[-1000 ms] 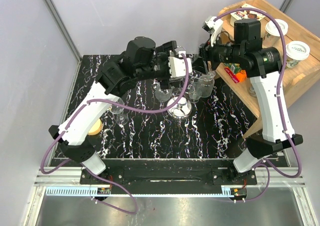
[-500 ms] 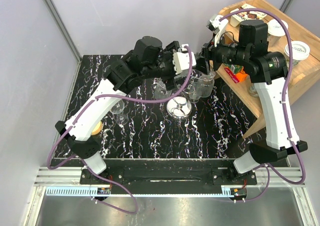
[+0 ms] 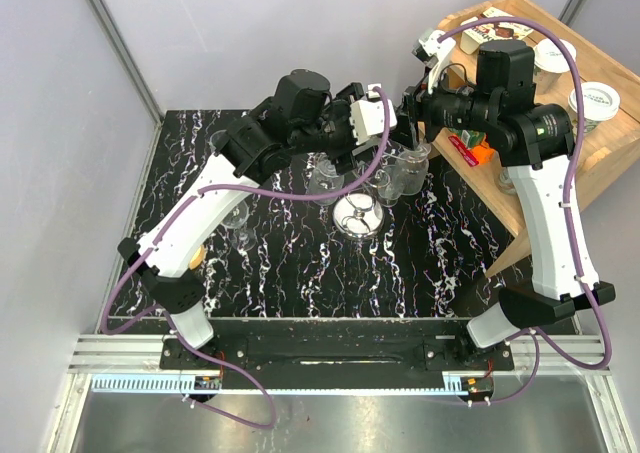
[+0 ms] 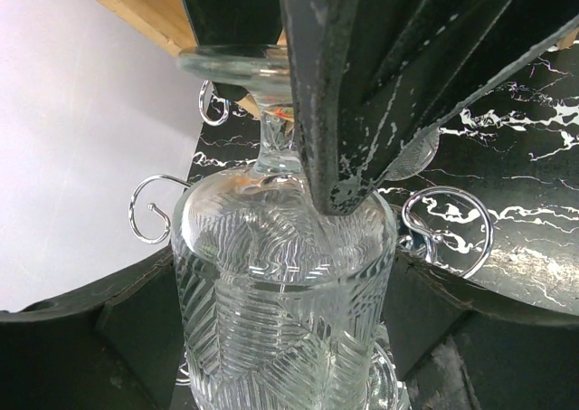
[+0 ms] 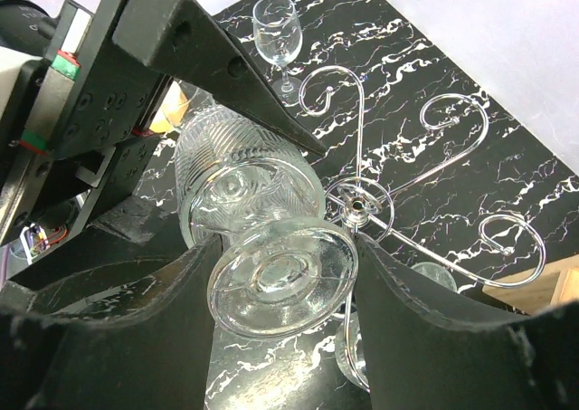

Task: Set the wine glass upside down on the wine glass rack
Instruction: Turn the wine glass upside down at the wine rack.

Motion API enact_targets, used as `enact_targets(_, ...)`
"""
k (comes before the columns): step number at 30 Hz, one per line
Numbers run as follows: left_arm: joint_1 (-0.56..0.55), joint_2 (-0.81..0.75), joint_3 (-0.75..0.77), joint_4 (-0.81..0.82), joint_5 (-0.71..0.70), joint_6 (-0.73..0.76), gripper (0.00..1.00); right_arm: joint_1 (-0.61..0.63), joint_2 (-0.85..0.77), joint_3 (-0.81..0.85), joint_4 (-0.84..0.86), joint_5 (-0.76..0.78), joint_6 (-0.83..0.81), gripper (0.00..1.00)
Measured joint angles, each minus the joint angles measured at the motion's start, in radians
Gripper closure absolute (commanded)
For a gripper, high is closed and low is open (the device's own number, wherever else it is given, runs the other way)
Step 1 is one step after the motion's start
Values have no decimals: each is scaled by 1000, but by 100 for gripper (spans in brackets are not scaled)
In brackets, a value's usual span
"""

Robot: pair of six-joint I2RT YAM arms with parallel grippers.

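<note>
A ribbed clear wine glass lies tilted above the wine glass rack, held by its foot. My left gripper is still closing on its bowl, with a jaw on each side. My right gripper is shut on its round foot, and its black fingers cross the top of the left wrist view. The chrome rack's hub and curled arms sit right beside the foot. In the top view both grippers meet over the rack, the left and the right.
Other clear glasses hang on the rack. Upright wine glasses stand on the black marbled table at the left and far left. A wooden side table with paper cups stands at the right. A small round tan object lies near the left arm.
The right arm moved only a little. The left arm stretched to the right. The glass stays between the two grippers above the rack.
</note>
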Motion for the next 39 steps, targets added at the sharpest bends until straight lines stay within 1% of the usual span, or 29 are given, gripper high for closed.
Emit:
enact_targets(3,0,0,0,0,-2,0,27,0,-1,0,0,-1,0,100)
enact_targets(5,1,0,0,1,-2,1,33,0,-3,-1,0,0,1,100)
enact_targets(11,2,0,-7,6,-1,2,44,1,-5,-3,-1,5,0,100)
enact_targets(13,2,0,-7,7,-1,4,50,1,-5,-3,-1,5,0,100)
enact_targets(14,2,0,-7,7,-1,4,55,1,-5,-3,-1,5,0,100)
enact_targets(16,2,0,-7,7,0,5,70,1,-5,-3,-1,5,1,100)
enact_targets(17,2,0,-7,7,0,5,81,1,-5,-3,-1,5,1,100)
enact_targets(18,2,0,-7,7,0,5,97,1,-5,-3,-1,5,1,100)
enact_targets(19,2,0,-7,7,0,6,100,1,-5,-3,-1,5,1,97)
enact_targets(22,2,0,-7,7,0,6,100,1,-5,-3,-2,5,1,89)
enact_targets(24,2,0,-7,7,1,6,100,1,-5,-2,-2,5,0,80)
enact_targets(26,2,0,-7,7,3,5,100,1,-5,-2,-2,5,1,76)
enact_targets(27,2,0,-7,7,4,5,100,1,-5,-2,-2,6,1,71)
enact_targets(28,2,0,-7,7,5,5,100,1,-5,-2,-2,6,1,65)
enact_targets(29,2,0,-8,7,6,5,100,1,-5,-2,-2,6,1,61)
enact_targets(32,2,0,-8,8,10,3,100,2,-5,-2,-2,8,2,57)
enact_targets(33,3,-1,-12,11,12,3,100,2,-5,-2,-2,10,2,50)
enact_targets(34,3,-3,-19,18,14,0,100,3,-5,-2,-3,14,2,46)
enact_targets(35,4,-4,-24,23,16,-1,100,3,-5,-2,-5,16,2,43)
enact_targets(38,6,-8,-40,39,23,-7,100,5,-5,-2,-7,26,2,40)
enact_targets(39,6,-8,-40,41,26,-8,100,5,-5,-2,-7,26,2,34)
